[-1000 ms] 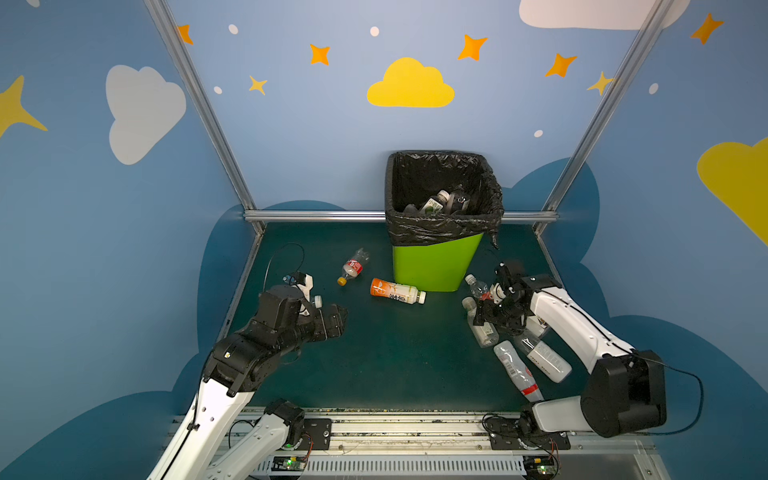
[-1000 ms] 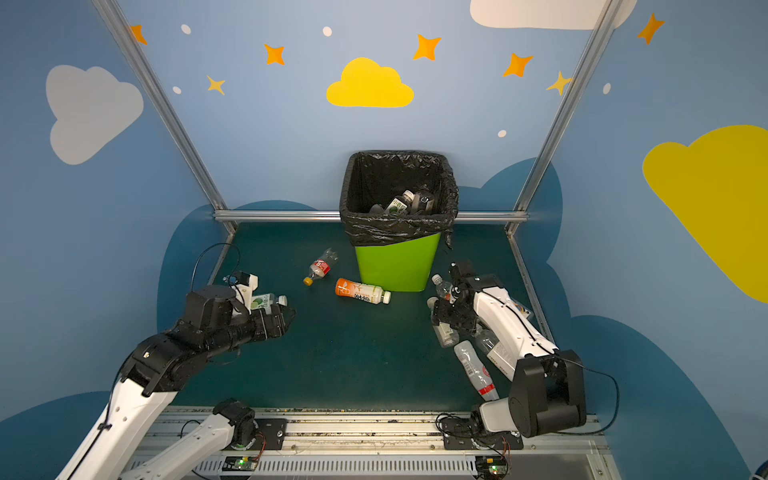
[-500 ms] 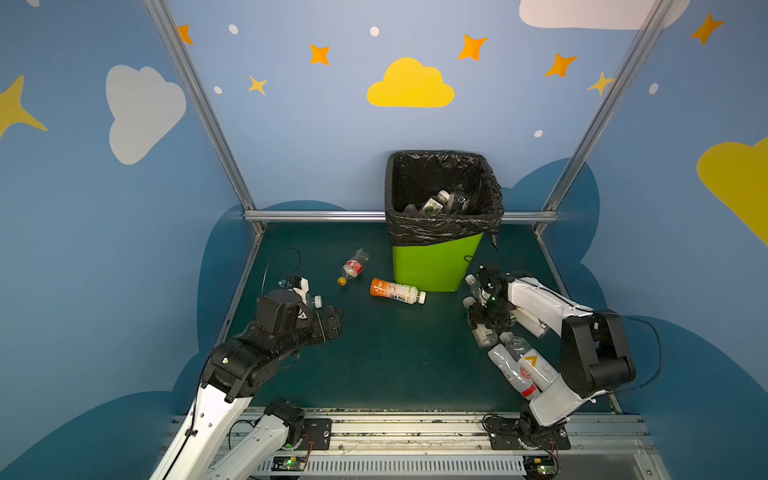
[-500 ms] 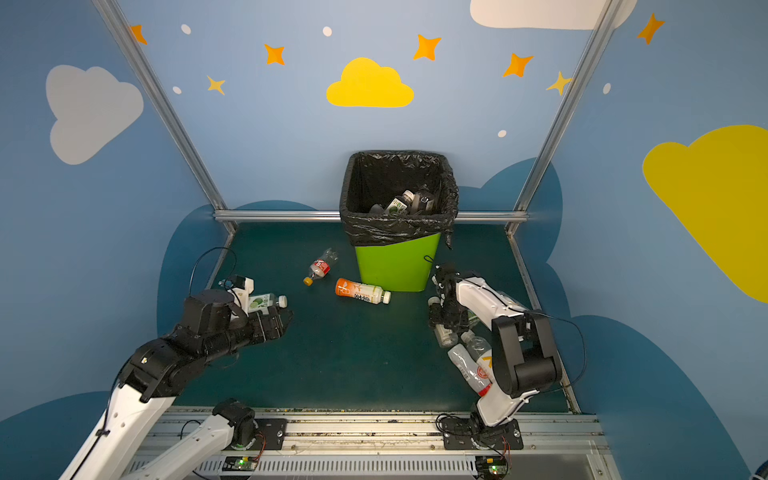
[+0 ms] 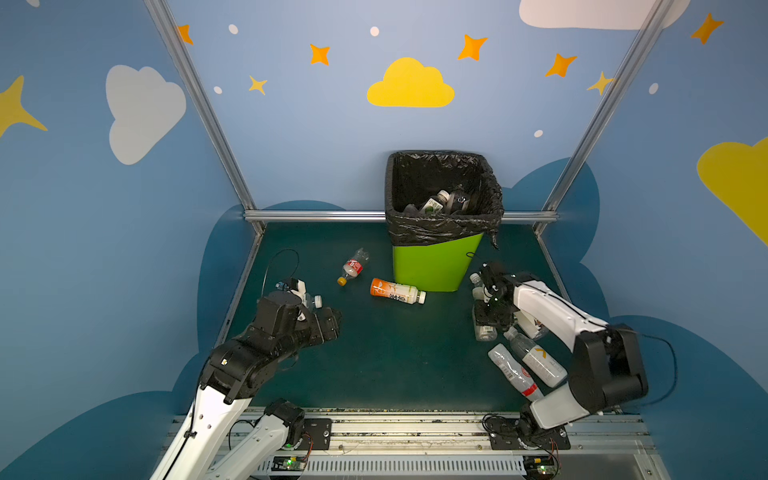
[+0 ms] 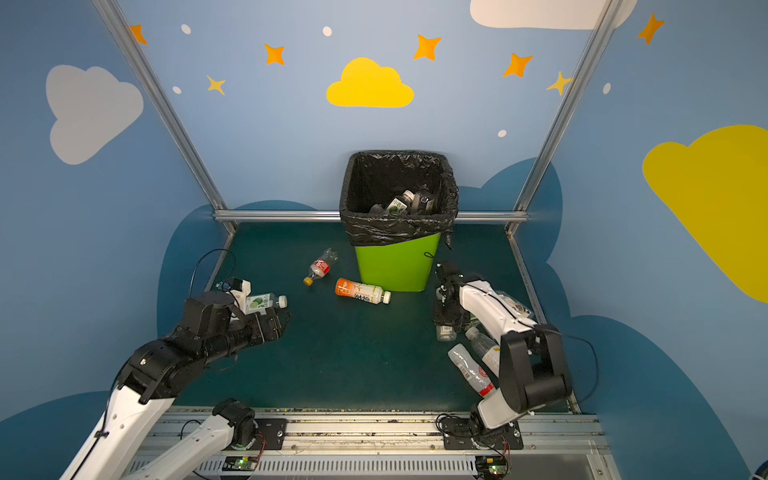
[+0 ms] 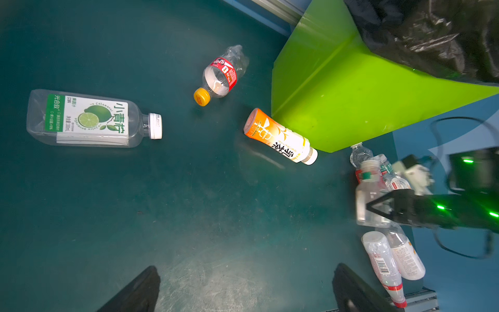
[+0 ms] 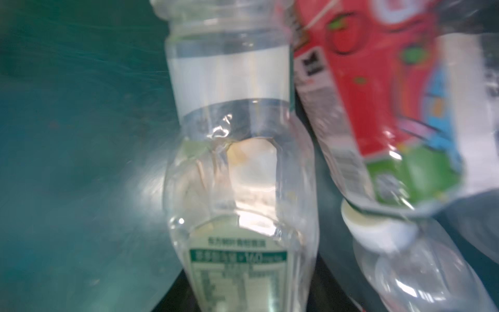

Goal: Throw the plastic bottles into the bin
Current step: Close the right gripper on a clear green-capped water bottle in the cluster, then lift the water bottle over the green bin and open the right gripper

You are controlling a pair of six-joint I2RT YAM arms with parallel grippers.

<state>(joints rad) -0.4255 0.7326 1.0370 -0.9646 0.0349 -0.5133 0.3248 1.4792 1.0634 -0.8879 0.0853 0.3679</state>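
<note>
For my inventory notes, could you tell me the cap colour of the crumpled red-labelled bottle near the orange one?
Orange-yellow cap, clearest in left wrist view.

The mat (image 5: 386, 353) lies bare across its middle. Clustered bottles (image 5: 512, 371) crowd its right side, and the bin (image 5: 436, 266) blocks the back.

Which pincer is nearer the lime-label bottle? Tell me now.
Left. The left pincer hangs open close by the lime-label bottle; the right pincer is on the opposite side, shut on a clear bottle near the bin.
</note>
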